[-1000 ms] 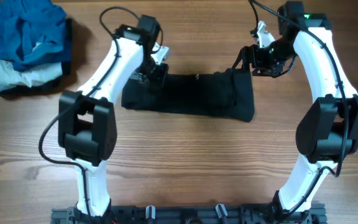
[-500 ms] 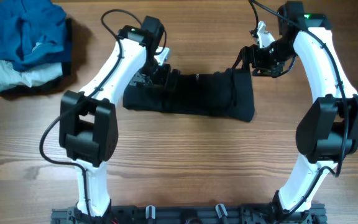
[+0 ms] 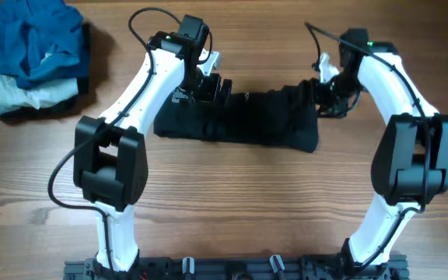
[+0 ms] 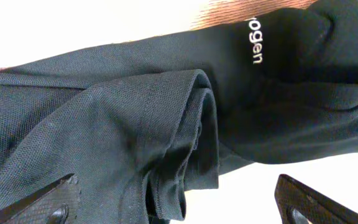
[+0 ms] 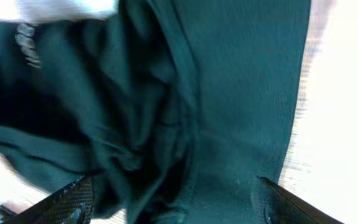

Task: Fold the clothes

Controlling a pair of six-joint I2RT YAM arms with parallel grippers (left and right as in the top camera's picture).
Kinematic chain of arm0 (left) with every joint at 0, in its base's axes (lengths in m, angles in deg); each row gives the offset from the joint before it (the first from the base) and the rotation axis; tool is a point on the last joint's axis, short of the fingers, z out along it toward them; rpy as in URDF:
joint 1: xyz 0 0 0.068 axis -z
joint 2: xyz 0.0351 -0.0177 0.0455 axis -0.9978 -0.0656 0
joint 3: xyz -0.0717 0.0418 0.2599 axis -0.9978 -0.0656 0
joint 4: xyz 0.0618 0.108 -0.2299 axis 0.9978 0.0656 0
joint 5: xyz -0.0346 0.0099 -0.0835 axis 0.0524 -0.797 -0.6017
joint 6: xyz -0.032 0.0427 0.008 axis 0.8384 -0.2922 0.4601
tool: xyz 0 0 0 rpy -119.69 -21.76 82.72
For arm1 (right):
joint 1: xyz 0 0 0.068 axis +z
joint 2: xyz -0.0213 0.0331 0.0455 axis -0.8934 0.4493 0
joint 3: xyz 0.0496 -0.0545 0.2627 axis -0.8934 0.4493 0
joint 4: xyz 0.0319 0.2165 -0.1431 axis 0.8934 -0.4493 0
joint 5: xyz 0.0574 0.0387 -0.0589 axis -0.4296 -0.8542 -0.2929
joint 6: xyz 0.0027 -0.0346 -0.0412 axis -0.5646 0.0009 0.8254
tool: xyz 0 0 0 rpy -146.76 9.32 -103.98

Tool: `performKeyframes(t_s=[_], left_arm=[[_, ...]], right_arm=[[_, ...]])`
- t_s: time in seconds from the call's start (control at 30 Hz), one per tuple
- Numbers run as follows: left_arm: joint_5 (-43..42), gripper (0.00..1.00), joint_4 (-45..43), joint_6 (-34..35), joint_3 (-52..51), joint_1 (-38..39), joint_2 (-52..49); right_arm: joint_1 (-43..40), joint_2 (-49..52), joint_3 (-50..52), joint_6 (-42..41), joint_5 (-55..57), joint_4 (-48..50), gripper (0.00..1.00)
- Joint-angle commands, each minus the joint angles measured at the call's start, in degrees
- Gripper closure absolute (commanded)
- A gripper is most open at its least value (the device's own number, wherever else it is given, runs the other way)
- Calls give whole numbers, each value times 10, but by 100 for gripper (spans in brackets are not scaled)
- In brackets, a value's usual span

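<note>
Folding step: the black shirt (image 3: 243, 120) lies as a long band on the table (image 3: 224, 210).
Left claw (image 3: 208, 85): wide, over the bunched left part (nothing held).
Right claw (image 3: 327, 97): wide, over the right end.
Advice: each claw should pinch all layers at its end, then lift evenly.

Black shirt (image 3: 263, 128), white logo (image 4: 255, 40)

- Left arm (image 3: 142, 89) reaches forward from the base, elbow bent, wrist turned in toward centre.
- Left gripper (image 3: 212, 84) points down with jaws spread wide. In the wrist view its fingertips (image 4: 58, 202) sit at opposite lower corners.
- Right arm (image 3: 391, 82) mirrors it, wrist angled inward.
- Right gripper (image 3: 325, 97) sits low, jaws also wide apart.
</note>
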Motion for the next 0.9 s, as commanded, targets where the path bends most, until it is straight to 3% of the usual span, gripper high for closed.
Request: performKeyframes(t_s=[0.0, 0.2, 0.33, 0.47, 0.77, 0.8, 0.87], left_arm=[[-11, 0, -1, 10, 2, 3, 3], [-11, 0, -2, 10, 2, 13, -5], [-11, 0, -6, 10, 2, 14, -5], [-11, 0, -6, 10, 2, 14, -5], [-11, 0, -6, 10, 2, 14, -5], [-11, 0, -6, 10, 2, 14, -5], [-11, 0, -6, 10, 2, 14, -5]], right_arm=[[-18, -10, 44, -14, 4, 30, 19], [-42, -10, 115, 27, -4, 123, 15], [-42, -10, 154, 61, -56, 191, 9], [-41, -9, 208, 71, -167, 252, 8], [-41, -9, 233, 126, -376, 273, 26], [-41, -9, 233, 126, -388, 276, 30], [-41, -9, 233, 123, -392, 282, 47]])
